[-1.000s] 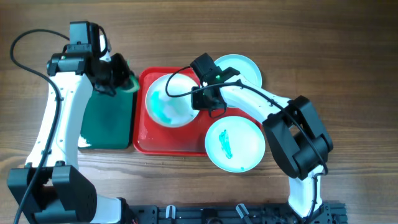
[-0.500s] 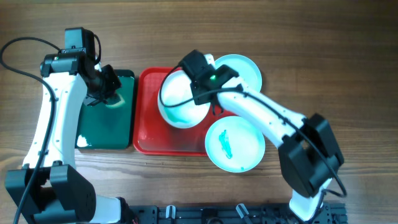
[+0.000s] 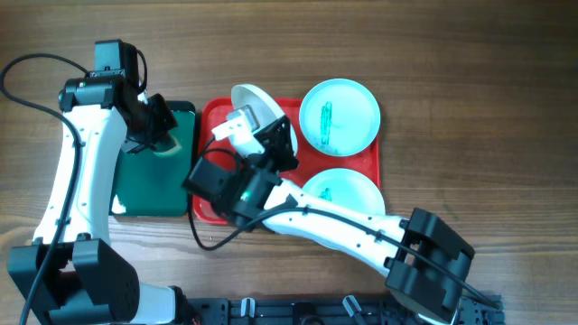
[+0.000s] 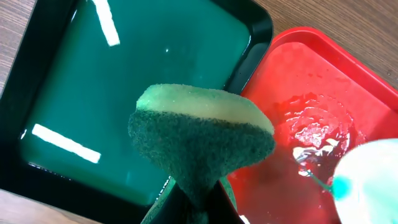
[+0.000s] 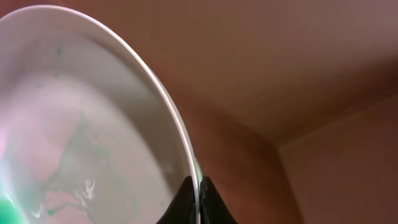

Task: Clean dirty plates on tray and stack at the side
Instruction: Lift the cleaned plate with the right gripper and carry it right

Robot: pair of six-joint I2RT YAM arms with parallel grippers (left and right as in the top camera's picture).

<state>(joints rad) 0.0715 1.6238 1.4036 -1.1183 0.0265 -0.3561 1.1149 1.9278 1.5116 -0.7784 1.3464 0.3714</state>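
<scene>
Scrub step, by my reading: white plate (image 3: pixel 251 102) presented, sponge (image 4: pixel 202 134) not yet on it.

- Right gripper (image 5: pixel 196 202): narrow, pinched on the white plate's rim. Plate is held off the red tray (image 3: pixel 204 122), above its far left corner.
- Left gripper (image 3: pixel 155 126): clamped on the sponge's lower end, green scouring side toward the wrist camera. It hangs over the dark green tray (image 4: pixel 124 81), near that tray's right edge, which sits just beside the red one. Sponge and plate are apart.
- Two cyan plates, both smeared: one (image 3: pixel 339 115) at the red tray's far right corner, one (image 3: pixel 343 190) at the near right corner, partly under the right arm.

Orientation: plate tipped steeply on edge. From overhead it reads as a narrow ellipse, long axis running far-left to near-right. Smeared hollow face appears turned toward the left arm.

Doing it well: bring the sponge across flat onto the smear and press toward the clamped rim, not away, so the plate cannot pivot out of the pinch. Work over the red tray, which looks wet, so drips land there.
</scene>
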